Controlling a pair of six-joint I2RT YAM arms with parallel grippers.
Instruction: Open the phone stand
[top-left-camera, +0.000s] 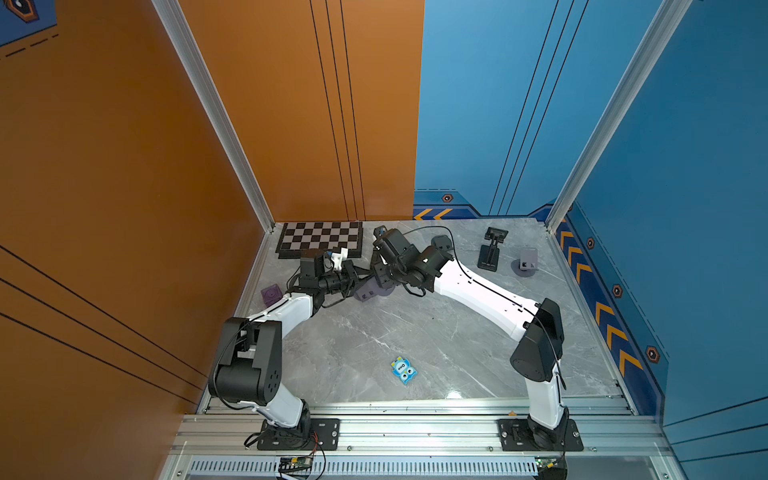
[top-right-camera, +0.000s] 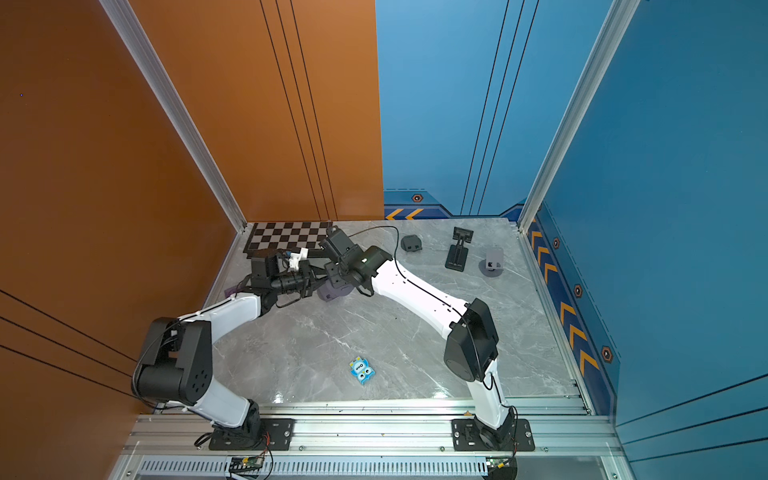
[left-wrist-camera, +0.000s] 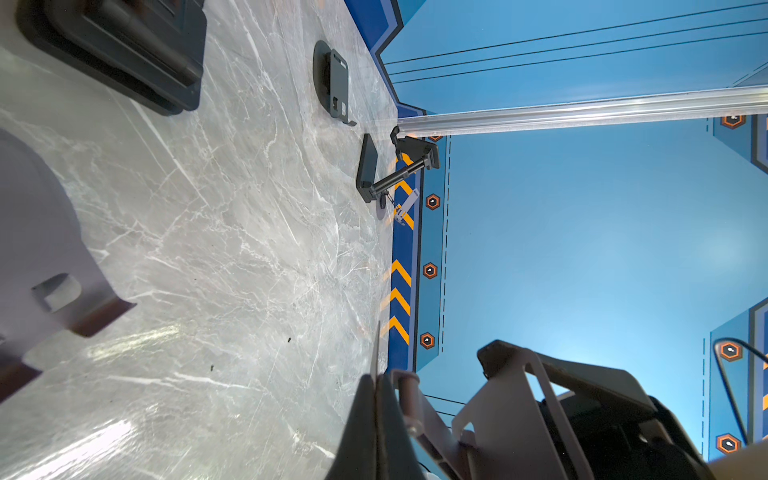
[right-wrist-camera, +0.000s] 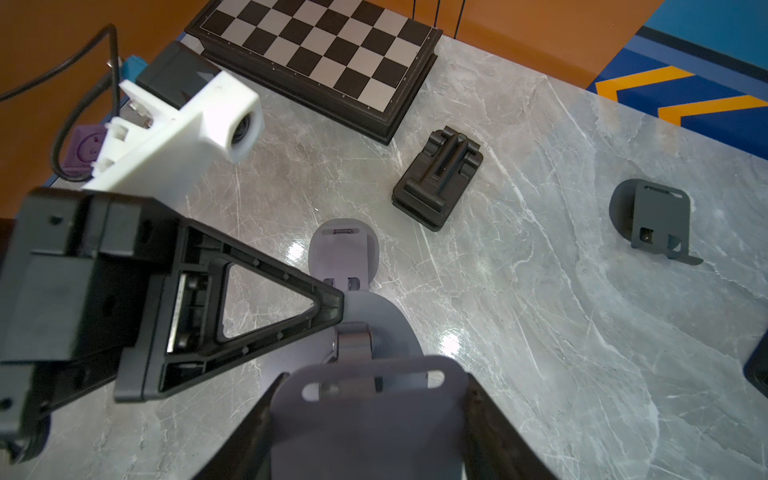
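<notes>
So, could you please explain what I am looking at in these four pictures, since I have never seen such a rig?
Two robot arms stand on a rail at the front of a grey marble table. Two pictures look down from overhead; the other two come from a camera on each arm's wrist. On the table lie a chessboard, a purple cube, a blue toy and several other stands. In the middle, the right claw grips the plate of the lilac-grey phone stand, while the left claw, shut, touches its round base; whether it pinches that base I cannot tell.
</notes>
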